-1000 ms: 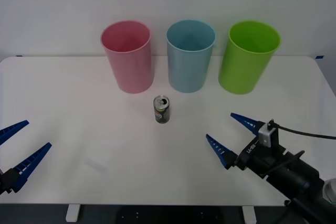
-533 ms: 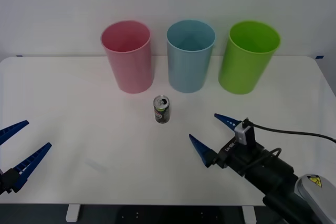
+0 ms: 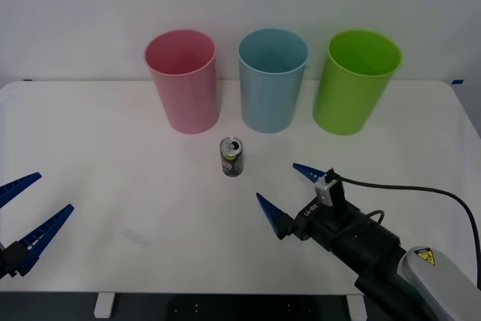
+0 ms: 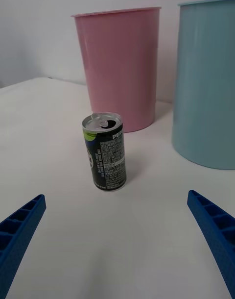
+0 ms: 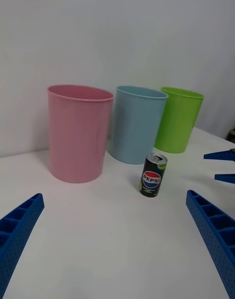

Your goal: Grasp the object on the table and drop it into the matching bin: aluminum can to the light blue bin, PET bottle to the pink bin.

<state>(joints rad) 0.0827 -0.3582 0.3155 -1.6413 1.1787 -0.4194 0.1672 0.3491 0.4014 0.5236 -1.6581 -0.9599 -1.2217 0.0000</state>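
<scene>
A small black aluminum can (image 3: 231,157) (image 4: 105,152) (image 5: 153,175) with a silver top stands upright on the white table (image 3: 113,148), just in front of the gap between the pink bin (image 3: 183,80) (image 4: 120,66) (image 5: 78,132) and the light blue bin (image 3: 272,79) (image 4: 208,83) (image 5: 137,124). My right gripper (image 3: 289,193) (image 4: 117,240) is open, low over the table to the can's front right, and faces the can. At the table's front left edge my left gripper (image 3: 22,216) (image 5: 115,240) hangs open, far from the can.
A lime green bin (image 3: 355,80) (image 5: 178,119) stands to the right of the light blue one, in the same back row. The right arm's black body and cable (image 3: 391,249) lie over the table's front right corner.
My right gripper has moved left and forward across the table toward the can, staying open. The can, the bins and the left gripper have not moved.
</scene>
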